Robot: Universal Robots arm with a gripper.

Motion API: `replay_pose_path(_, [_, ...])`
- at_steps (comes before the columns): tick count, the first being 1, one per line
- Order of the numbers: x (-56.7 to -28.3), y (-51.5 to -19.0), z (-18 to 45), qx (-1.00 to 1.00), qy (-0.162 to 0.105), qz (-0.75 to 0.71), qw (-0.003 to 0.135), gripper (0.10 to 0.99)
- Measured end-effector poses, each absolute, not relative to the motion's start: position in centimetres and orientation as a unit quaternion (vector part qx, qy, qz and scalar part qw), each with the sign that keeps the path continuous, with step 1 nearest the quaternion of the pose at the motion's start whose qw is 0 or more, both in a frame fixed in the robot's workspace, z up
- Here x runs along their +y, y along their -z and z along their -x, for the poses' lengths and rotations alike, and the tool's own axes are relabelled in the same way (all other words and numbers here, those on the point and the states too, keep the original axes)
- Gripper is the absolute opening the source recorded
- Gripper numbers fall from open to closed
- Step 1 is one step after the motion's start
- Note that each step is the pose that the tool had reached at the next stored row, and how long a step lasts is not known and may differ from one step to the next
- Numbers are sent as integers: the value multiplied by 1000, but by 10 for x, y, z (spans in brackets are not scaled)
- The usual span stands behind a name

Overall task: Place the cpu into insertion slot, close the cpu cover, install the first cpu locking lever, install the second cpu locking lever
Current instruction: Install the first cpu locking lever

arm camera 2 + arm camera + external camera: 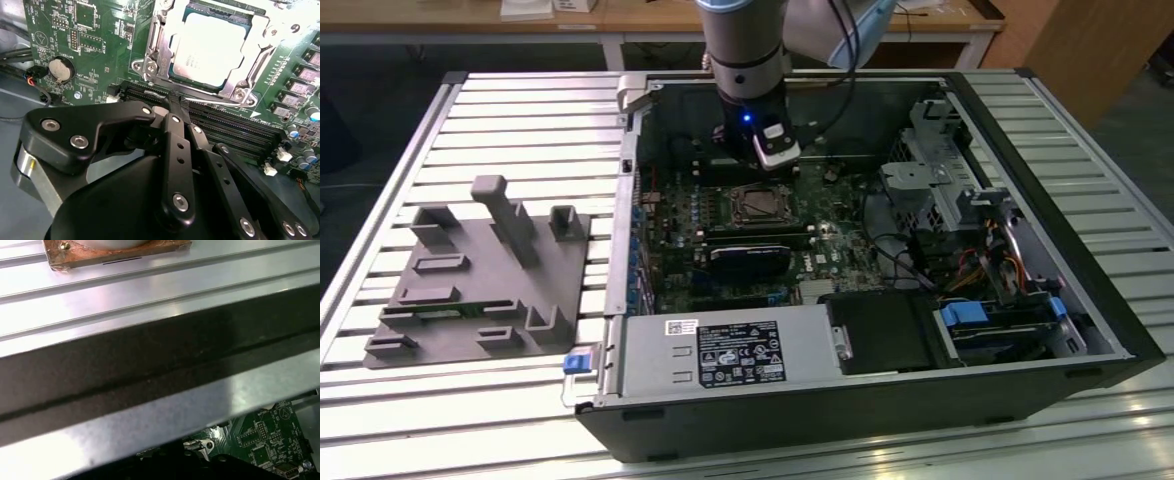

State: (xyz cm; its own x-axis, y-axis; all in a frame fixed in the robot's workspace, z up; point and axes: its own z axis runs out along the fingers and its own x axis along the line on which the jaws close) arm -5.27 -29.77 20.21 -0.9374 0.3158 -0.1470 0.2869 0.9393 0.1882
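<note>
The cpu (210, 47), a flat square chip with a dull silver top, lies in the insertion slot (758, 205) at the middle of the motherboard. The cpu cover (159, 55), a thin metal frame with a square window, lies flat around the chip. A thin metal lever (220, 102) runs along the socket edge nearest my fingertips; I cannot tell whether it is latched. My gripper (167, 102) is shut with nothing between its fingers. It hovers just beside that socket edge, over the memory slots. In the exterior view my gripper (778, 165) hangs just behind the socket.
Black memory slots (230, 130) and a coin battery (60, 70) lie near the socket. The open case holds a labelled grey power-supply box (734, 352) at the front and drive bays (987, 320) on the exterior view's right. A grey fixture (480, 280) sits on the slatted table (400, 420).
</note>
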Motion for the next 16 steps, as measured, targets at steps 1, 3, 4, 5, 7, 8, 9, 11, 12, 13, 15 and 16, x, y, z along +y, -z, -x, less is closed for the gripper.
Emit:
replay_pose_path(1, [-298, -202, 53, 981, -82, -155, 88, 106])
replay_pose_path(3, [-298, -201, 53, 980, -81, -157, 88, 106])
replay_pose_path(4, [-298, -200, 53, 980, -81, -158, 88, 106])
replay_pose_path(5, [-298, -200, 53, 980, -81, -159, 88, 106])
replay_pose_path(7, [-298, -198, 53, 980, -80, -161, 89, 106])
replay_pose_path(8, [-298, -198, 53, 979, -80, -162, 89, 106])
replay_pose_path(9, [-299, -197, 53, 979, -80, -164, 89, 106])
replay_pose_path(11, [-299, -196, 53, 979, -80, -166, 89, 106])
replay_pose_path(12, [-299, -195, 53, 979, -79, -167, 89, 106])
replay_pose_path(13, [-299, -195, 53, 979, -79, -168, 89, 106])
replay_pose_path(15, [-299, -194, 53, 978, -79, -170, 90, 106])
replay_pose_path(16, [-299, -194, 53, 978, -78, -172, 90, 106])
